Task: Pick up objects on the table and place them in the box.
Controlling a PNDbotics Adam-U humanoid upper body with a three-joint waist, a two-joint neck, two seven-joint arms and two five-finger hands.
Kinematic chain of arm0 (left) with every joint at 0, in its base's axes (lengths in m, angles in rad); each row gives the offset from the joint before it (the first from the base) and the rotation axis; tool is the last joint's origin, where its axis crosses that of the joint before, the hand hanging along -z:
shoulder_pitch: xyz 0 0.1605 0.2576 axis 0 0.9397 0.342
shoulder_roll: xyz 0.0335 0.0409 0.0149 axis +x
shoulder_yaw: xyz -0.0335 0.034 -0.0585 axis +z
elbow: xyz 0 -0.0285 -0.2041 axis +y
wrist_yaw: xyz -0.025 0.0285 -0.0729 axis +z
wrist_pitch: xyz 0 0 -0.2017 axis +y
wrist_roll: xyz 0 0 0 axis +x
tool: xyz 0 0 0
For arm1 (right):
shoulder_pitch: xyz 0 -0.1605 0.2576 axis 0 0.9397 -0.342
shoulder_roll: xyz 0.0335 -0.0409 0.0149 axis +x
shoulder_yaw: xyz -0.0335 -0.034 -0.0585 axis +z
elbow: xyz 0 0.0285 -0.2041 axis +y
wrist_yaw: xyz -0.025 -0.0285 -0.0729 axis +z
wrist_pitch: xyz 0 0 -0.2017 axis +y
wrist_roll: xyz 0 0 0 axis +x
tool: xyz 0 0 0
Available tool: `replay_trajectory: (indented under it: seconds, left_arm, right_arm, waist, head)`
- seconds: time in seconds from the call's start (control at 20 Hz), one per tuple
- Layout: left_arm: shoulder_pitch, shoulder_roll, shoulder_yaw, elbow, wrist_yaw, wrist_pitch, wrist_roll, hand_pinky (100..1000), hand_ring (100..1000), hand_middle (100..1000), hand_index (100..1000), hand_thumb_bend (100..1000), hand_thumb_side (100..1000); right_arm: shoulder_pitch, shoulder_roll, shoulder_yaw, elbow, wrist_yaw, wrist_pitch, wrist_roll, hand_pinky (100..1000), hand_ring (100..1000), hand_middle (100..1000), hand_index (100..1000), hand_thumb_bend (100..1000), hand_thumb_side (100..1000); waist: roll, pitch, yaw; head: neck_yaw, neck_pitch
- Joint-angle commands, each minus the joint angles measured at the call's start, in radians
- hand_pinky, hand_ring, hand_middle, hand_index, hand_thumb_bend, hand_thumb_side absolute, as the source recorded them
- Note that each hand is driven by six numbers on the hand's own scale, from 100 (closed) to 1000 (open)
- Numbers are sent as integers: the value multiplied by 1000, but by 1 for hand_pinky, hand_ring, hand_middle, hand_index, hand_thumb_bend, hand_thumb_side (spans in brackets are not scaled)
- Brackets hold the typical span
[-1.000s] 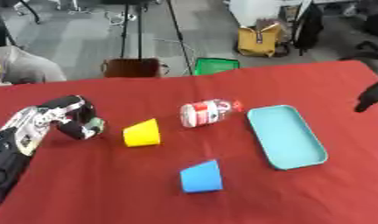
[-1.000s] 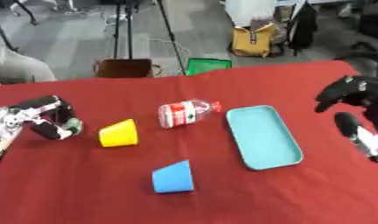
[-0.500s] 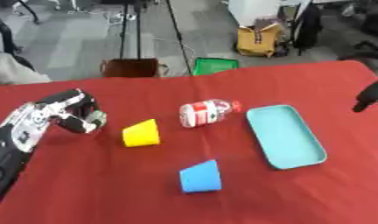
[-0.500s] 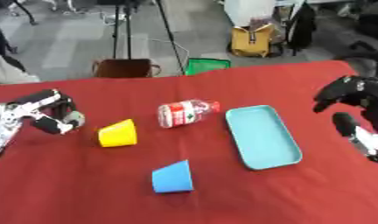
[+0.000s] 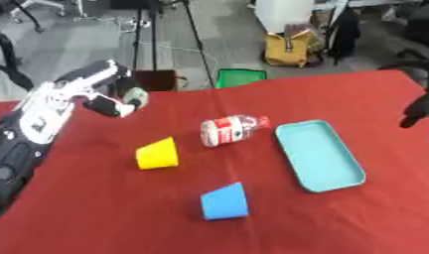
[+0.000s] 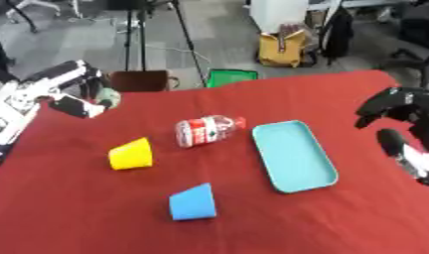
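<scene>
Four items lie on the red table [image 5: 96, 208]; no box shows.
Left hand [image 5: 109, 92]: raised over the table's far left edge, fingers curled round a small grey-green object [image 5: 135, 95], thumb below it.
Small grey-green object: held between the left fingers and thumb, clear of the cloth; its kind cannot be told.
Right hand [image 6: 398, 106]: at the table's right edge, dark fingers bent downward with nothing seen between them; whether they are fully closed cannot be told.
Yellow cup [image 5: 157, 153]: on its side, below the left fingers and well apart from them, wide mouth toward the right.
Bottle [image 5: 231, 130]: clear, red-and-white label, lying on its side, to the right of the left fingers, between the yellow cup and the tray.
Blue cup [image 5: 224, 201]: on its side near the table's front, farthest from either hand's fingers.
Teal tray [image 5: 320, 154]: shallow, rounded corners, flat on the cloth, just right of the bottle, between it and the right fingers, apart from both.
</scene>
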Motion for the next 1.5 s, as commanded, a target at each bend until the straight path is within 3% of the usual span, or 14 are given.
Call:
replay_trajectory:
  seconds: [0.05,0.15,0.3,0.55,0.6,0.65,1.1,1.5]
  left_arm:
    - [-39,3,-12,-26,18,2,-23,447,483,346,386,100,135]
    - [-58,-15,-29,-32,25,-4,-36,443,481,347,387,100,142]
    - [-99,-70,-61,-3,20,-13,-55,441,480,348,388,100,151]
    - [-125,-121,-75,48,-12,-38,-27,435,484,354,393,100,156]
    - [-129,-133,-77,57,-20,-41,-14,435,484,354,393,100,156]
    - [-133,-144,-79,65,-30,-45,0,434,484,360,399,100,150]
    - [-150,-204,-101,100,-111,-82,133,431,493,394,429,100,134]
    - [-165,-239,-111,134,-174,-108,223,439,520,467,494,100,112]
  right_arm:
    - [-18,-7,0,-8,-10,-77,83,604,598,639,733,237,475]
    - [-20,-2,5,-10,-13,-76,87,604,598,640,733,239,476]
    - [-32,14,18,-17,-22,-74,97,605,599,640,733,241,475]
    - [-45,30,26,-31,-37,-67,107,607,600,641,734,243,475]
    - [-49,33,28,-35,-41,-67,108,608,600,642,734,258,519]
    - [-52,37,30,-40,-44,-66,108,608,600,641,734,244,475]
    - [-59,51,35,-70,-62,-55,110,610,601,641,735,245,475]
    - [-73,84,51,-106,-85,-47,119,613,604,643,736,248,475]
  waist:
    - [0,-19,-5]
    - [2,-21,-22]
    - [8,-24,-85]
    - [13,-25,-150]
    - [14,-25,-164]
    - [14,-24,-176]
    - [16,-19,-214]
    - [11,-10,-259]
  head:
    - [6,0]
    - [13,-3]
    - [48,-10]
    - [87,-16]
    - [95,-17]
    - [103,-19]
    - [124,-28]
    - [173,-53]
